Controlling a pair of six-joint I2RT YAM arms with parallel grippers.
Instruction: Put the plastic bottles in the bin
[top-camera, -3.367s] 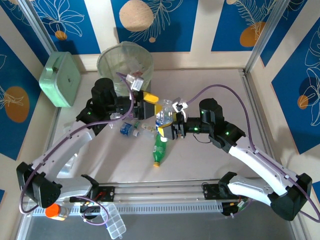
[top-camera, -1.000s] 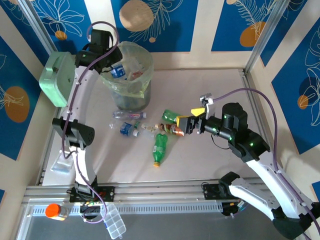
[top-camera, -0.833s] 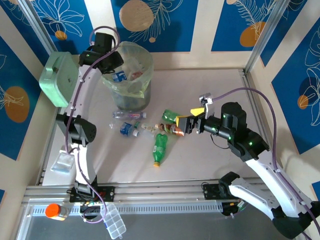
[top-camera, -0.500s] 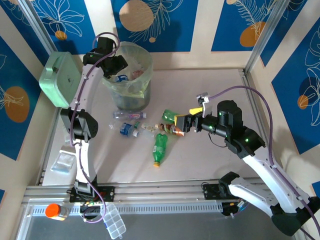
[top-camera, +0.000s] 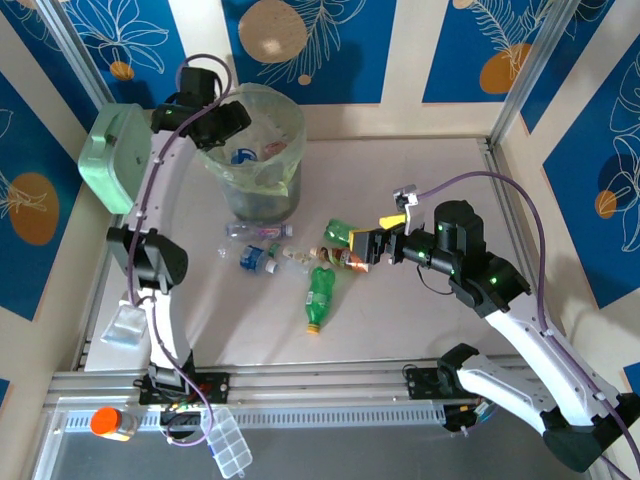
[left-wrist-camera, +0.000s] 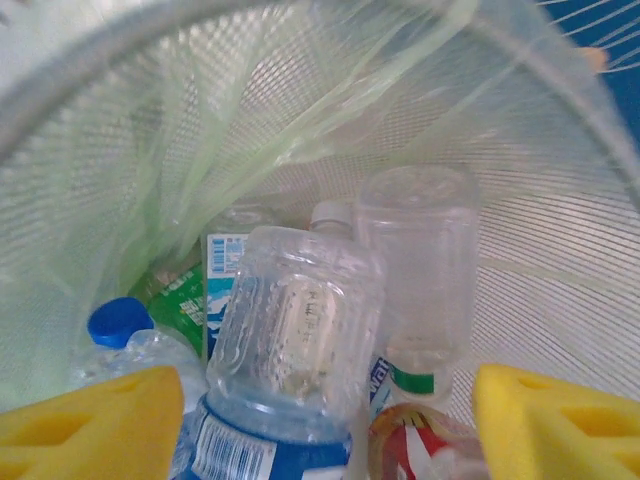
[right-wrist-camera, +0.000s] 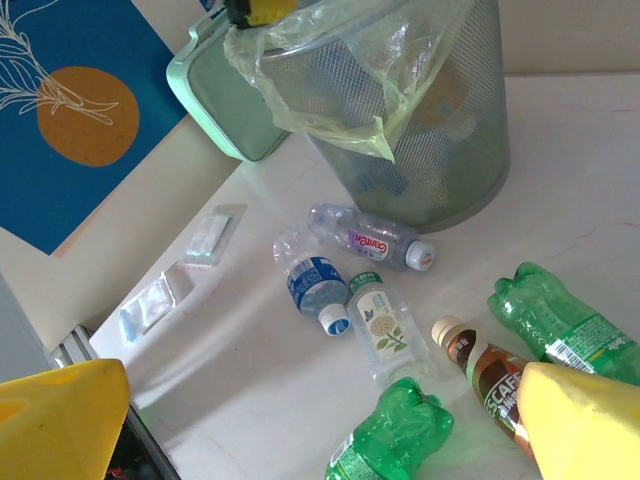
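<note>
Logged left gripper (top-camera: 228, 122) high over the left rim of the bin (top-camera: 265, 195), arm stretched tall, pads spread wide and empty. Saw plastic bottles (left-wrist-camera: 300, 330) piled inside below. Found right gripper (top-camera: 365, 245) high, forearm level, gaping, empty, beside loose bottles (top-camera: 320, 297) on the table (top-camera: 430, 170). Noted bare surface at right; mint box (top-camera: 120, 158) just beside the bin's left.

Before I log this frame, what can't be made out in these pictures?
Bin, left wrist view: the top clear bottle and liner cover those beneath; count unknown.
Brown bottle, right wrist view: base behind a yellow finger.
Lower green bottle, same view: cut off by the bottom edge.
Blue-labelled bottle, top view: text too small to read.
</note>
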